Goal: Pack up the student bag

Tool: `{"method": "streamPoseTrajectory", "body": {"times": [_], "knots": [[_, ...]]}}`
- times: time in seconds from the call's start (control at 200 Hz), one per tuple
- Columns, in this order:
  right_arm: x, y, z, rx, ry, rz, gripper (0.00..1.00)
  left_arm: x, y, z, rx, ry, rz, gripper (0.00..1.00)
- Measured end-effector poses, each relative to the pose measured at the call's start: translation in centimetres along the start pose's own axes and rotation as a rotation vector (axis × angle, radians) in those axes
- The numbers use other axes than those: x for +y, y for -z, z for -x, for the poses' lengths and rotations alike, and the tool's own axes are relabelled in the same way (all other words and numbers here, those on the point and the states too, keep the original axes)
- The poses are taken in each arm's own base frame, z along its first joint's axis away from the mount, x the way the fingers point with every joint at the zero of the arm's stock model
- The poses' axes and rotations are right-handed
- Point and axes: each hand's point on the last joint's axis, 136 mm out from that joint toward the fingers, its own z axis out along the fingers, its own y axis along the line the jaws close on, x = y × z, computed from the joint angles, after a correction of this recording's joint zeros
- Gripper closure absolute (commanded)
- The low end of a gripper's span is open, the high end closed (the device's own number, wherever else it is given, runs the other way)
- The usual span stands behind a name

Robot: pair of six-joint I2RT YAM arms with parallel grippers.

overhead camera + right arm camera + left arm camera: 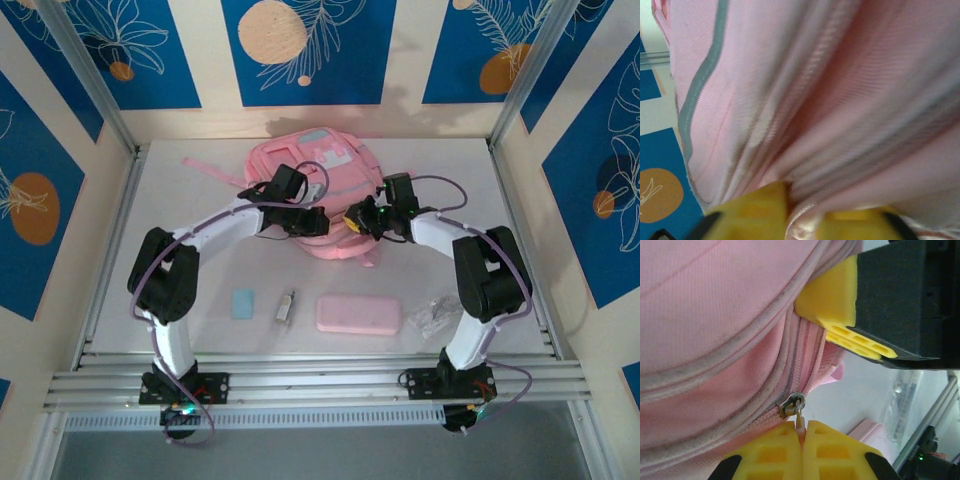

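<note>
The student bag (305,170), a soft pink backpack with pale blue-grey trim, lies at the back middle of the table. My left gripper (306,222) is at its near edge. In the left wrist view the left gripper (802,434) is shut on the zipper pull (800,419), which hangs from the metal slider (791,405). My right gripper (361,218) is beside it on the right, and one of its yellow fingers (832,302) presses on the bag's seam. The right wrist view is blurred. There the right gripper (807,222) pinches a fold of the bag's pink fabric (830,100).
In front of the bag lie a small pale blue piece (243,303), a small metallic object (287,306), a flat pink pencil case (358,314) and some crumpled clear plastic (433,315). Walls and aluminium rails enclose the table on all sides.
</note>
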Motion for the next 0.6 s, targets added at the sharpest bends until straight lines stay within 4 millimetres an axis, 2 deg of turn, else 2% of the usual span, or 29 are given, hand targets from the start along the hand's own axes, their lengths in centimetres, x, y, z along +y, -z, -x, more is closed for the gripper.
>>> {"method": "streamPoseTrajectory", "body": {"times": [0.13, 0.325, 0.46, 0.6], "knots": [[-0.3, -0.2, 0.3, -0.02, -0.007, 0.014, 1.0, 1.6, 0.3, -0.1, 0.001, -0.001, 0.045, 1.0], [-0.5, 0.3, 0.3, -0.032, 0.024, 0.02, 1.0, 6.0, 2.5, -0.6, 0.024, -0.034, 0.225, 1.0], [-0.8, 0.8, 0.7, -0.037, 0.056, 0.007, 1.0, 10.6, 5.7, 1.4, -0.042, -0.031, 0.378, 1.0], [-0.3, 0.9, 0.6, -0.024, 0.095, -0.002, 1.0, 12.0, 7.1, 3.1, -0.09, -0.074, 0.463, 1.0]]}}
